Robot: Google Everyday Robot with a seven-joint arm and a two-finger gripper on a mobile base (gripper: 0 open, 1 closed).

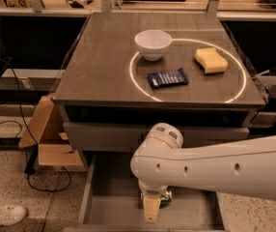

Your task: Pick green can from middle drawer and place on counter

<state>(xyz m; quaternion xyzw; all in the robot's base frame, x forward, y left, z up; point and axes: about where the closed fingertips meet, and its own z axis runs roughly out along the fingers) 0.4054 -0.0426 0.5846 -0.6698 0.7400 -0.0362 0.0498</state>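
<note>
The middle drawer (110,203) is pulled open below the counter (104,66), which carries a white ring. My gripper (151,210) reaches down into the drawer, with the big white arm (215,166) crossing in from the right. A bit of the green can (165,196) shows shiny green and silver right at the gripper, on the drawer floor. Most of the can is hidden behind the wrist.
On the counter stand a white bowl (153,44), a yellow sponge (210,60) and a dark blue snack packet (167,78). A closed grey drawer front (99,137) sits above the open drawer. A cardboard box (48,139) and cables lie on the floor at left.
</note>
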